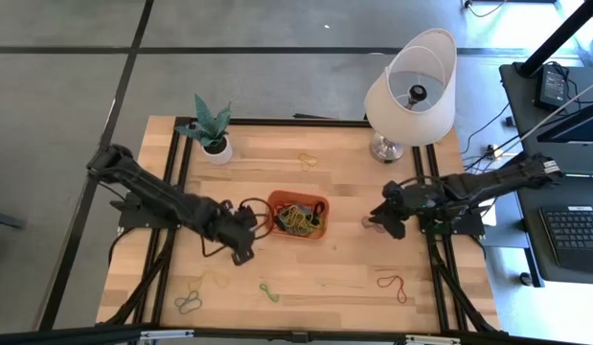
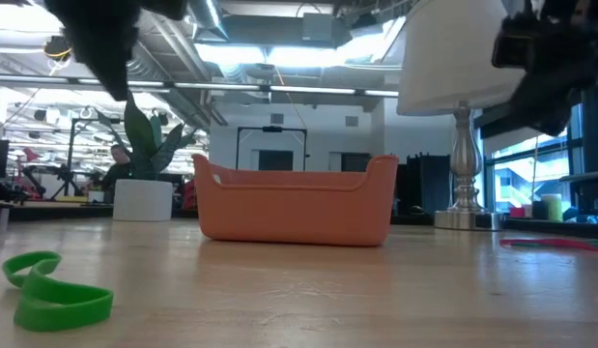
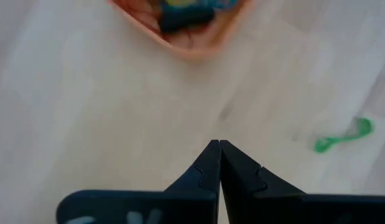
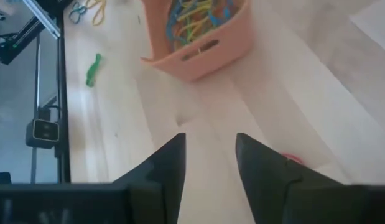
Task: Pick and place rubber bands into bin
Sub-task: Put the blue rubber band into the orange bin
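Note:
The orange bin (image 1: 298, 216) (image 2: 297, 198) stands mid-table on its flat bottom, with several coloured rubber bands (image 4: 195, 15) lying in it. Loose bands lie flat on the wood: a green one (image 1: 268, 291) (image 3: 344, 137), a red one (image 1: 393, 285), a blue-green one (image 1: 188, 303) and a yellowish one (image 1: 307, 159). My left gripper (image 1: 244, 253) (image 3: 219, 144) hovers shut and empty, just left of the bin and nearer the front edge. My right gripper (image 1: 376, 220) (image 4: 209, 140) hangs open and empty to the right of the bin.
A white plant pot (image 1: 216, 149) stands at the far left of the table and a lamp (image 1: 411, 91) at the far right. The green band lies between the bin and the near edge. A keyboard (image 1: 576, 235) sits on a desk beyond the right side.

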